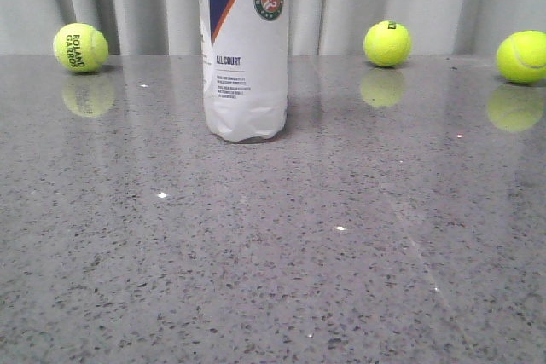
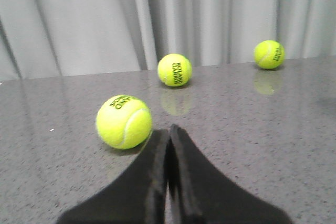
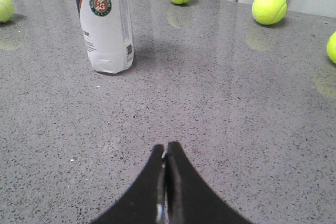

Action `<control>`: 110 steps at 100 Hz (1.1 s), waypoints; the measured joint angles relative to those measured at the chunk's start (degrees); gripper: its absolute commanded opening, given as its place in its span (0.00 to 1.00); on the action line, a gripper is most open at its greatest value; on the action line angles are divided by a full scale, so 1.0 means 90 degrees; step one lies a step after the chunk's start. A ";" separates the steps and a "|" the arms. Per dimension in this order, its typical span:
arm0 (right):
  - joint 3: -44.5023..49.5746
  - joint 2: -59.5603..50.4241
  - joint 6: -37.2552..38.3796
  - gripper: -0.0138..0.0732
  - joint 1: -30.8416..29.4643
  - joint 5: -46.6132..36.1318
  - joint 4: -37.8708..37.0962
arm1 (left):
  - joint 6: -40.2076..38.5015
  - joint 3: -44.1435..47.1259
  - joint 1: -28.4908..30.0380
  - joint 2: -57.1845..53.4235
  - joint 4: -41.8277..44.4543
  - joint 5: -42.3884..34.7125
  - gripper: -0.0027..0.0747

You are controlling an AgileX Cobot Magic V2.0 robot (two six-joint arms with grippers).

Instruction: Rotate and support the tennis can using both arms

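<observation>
Left gripper (image 2: pixel 168 129): jaws pressed shut, empty, hanging just beside a tennis ball (image 2: pixel 124 121) without clearly touching it. Right gripper (image 3: pixel 166 148): jaws likewise closed on nothing, well apart from the can. Tennis can (image 1: pixel 245 49): one, upright on the grey table (image 1: pixel 273 253), left of centre. Three balls across the front view, at far left (image 1: pixel 80 47), right of the can (image 1: pixel 387 43), and at the right edge (image 1: pixel 522 56).

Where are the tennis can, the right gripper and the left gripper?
tennis can (image 1: pixel 246 66): front view, white label under the badge.
right gripper (image 3: pixel 166 153): right wrist view, seam where the shut fingertips meet.
left gripper (image 2: pixel 168 136): left wrist view, seam between the shut fingertips.
</observation>
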 measured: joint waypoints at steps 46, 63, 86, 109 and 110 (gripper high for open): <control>0.0000 0.0000 0.0000 0.08 0.0000 0.0000 0.0000 | 0.0000 0.0430 0.0940 -0.0907 0.0000 0.0169 0.01; 0.0000 0.0000 0.0000 0.08 0.0000 0.0000 0.0000 | 0.0000 0.0430 0.0940 -0.0907 0.0000 0.0242 0.01; 0.0000 0.0000 0.0000 0.08 0.0000 0.0000 0.0000 | 0.0000 0.0430 0.0940 -0.0907 0.0000 0.0242 0.01; 0.0000 0.0000 0.0000 0.08 0.0000 0.0000 0.0000 | 0.0000 0.0430 0.0940 -0.0907 0.0004 0.0242 0.01; 0.0000 0.0000 0.0000 0.08 0.0000 0.0000 0.0000 | 0.0000 0.0430 0.0940 -0.0907 0.0004 0.0242 0.01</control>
